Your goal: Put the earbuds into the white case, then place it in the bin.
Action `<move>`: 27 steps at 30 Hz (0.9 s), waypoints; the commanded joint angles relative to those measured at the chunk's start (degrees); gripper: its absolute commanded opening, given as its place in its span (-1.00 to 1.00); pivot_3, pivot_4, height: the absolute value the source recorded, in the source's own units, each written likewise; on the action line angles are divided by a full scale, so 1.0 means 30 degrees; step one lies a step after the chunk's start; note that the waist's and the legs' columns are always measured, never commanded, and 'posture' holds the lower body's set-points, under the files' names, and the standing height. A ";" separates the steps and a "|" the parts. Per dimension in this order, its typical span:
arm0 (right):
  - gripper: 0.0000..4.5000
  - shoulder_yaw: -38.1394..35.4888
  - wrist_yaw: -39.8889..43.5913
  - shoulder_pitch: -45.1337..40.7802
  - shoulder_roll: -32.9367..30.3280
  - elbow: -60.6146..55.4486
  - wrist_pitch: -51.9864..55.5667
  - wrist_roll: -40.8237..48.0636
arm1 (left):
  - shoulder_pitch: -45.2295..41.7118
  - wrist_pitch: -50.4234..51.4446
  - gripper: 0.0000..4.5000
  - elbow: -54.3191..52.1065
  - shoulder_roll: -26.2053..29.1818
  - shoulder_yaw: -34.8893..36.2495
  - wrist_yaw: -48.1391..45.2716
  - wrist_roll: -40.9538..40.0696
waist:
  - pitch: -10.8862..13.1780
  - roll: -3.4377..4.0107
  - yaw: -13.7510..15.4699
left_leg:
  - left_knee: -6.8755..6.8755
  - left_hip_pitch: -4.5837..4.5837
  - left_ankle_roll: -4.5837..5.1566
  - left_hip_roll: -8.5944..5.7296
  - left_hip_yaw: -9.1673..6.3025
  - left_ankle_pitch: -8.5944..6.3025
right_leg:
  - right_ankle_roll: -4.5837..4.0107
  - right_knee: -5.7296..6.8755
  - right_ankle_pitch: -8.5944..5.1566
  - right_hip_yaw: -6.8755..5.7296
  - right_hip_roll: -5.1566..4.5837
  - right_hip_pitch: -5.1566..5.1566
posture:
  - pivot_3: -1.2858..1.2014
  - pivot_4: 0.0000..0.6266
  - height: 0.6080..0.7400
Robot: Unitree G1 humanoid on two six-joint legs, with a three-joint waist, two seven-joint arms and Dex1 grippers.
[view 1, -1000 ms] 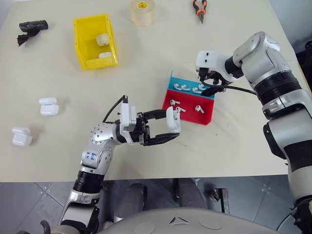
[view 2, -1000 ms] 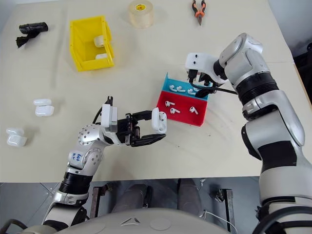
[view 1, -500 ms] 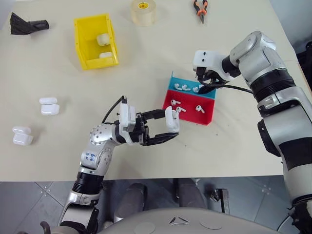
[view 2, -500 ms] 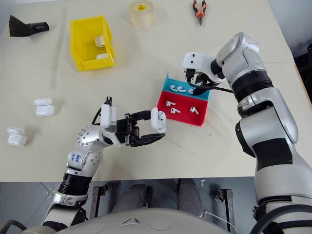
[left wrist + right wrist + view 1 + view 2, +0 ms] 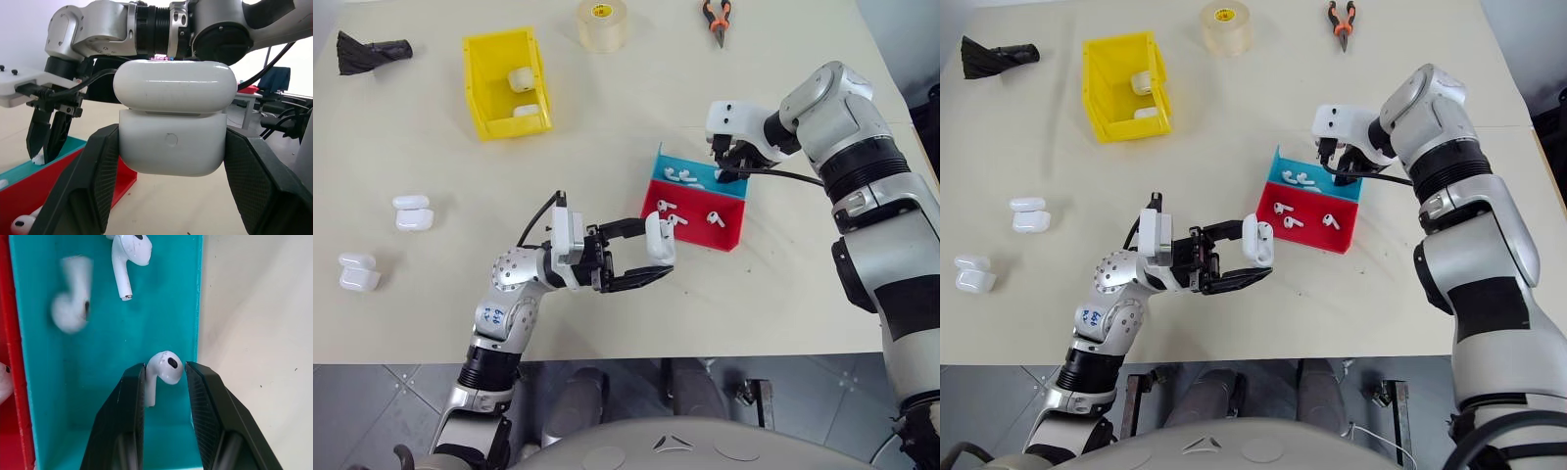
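My left gripper [image 5: 658, 253] is shut on the white case [image 5: 173, 122], holding it upright above the table, just in front of the red and blue tray [image 5: 693, 233]. The case's lid is open. Over the tray's blue half, my right gripper [image 5: 165, 369] points down, its fingers [image 5: 124, 421] pressed on both sides of one earbud [image 5: 164, 366]. More earbuds [image 5: 674, 174] lie in the blue half and several in the red half [image 5: 713, 217]. The yellow bin [image 5: 475, 78] stands at the far left with two white cases [image 5: 519, 78] inside.
Two open white cases [image 5: 411, 212] [image 5: 357, 274] lie at the table's left. A tape roll [image 5: 600, 24], orange-handled pliers [image 5: 713, 20] and a black object [image 5: 372, 47] sit along the far edge. One earbud [image 5: 71, 296] near my right fingers looks blurred.
My right gripper's fingers have closed in on an earbud in the blue half of the tray. The black object at the far left has changed shape and shifted. My left gripper has stayed put.
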 commanded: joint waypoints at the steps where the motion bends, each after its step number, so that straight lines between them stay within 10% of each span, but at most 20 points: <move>1: -0.41 -0.0171 0.0191 -0.0051 0.0064 0.0043 0.0063 -0.0378 | 0.0240 -0.0301 0.25 -0.0704 0.0036 0.0114 0.0061 -0.0380 | 0.0000 0.0000 -0.0001 | 0.0000 0.0000 0.0000 0.0000 -0.0001 0.0000 | 0.0000 0.0000 0.0000 0.0000 0.0000 0.0000 | 0.03 -0.52 1.00; 22: -0.41 -0.1364 0.0341 0.1167 -0.0166 -0.2053 0.1158 -0.0255 | -0.0024 -0.0218 0.25 -0.0394 0.0068 0.0073 -0.0259 -0.0508 | 0.0000 0.0001 -0.0034 | 0.0004 0.0000 0.0000 -0.0001 0.0003 0.0000 | -0.0001 0.0023 0.0001 0.0005 0.0000 -0.0011 | 0.03 -0.52 1.00; 27: -0.76 -0.1308 0.0407 0.1429 -0.0196 -0.2251 0.1172 -0.0395 | -0.0034 -0.0149 0.25 -0.0460 0.0097 0.0092 -0.0314 -0.0575 | -0.0002 -0.0001 -0.0035 | 0.0006 0.0002 0.0000 0.0000 0.0004 0.0000 | -0.0002 0.0025 0.0001 0.0007 0.0001 -0.0009 | 0.03 -0.52 1.00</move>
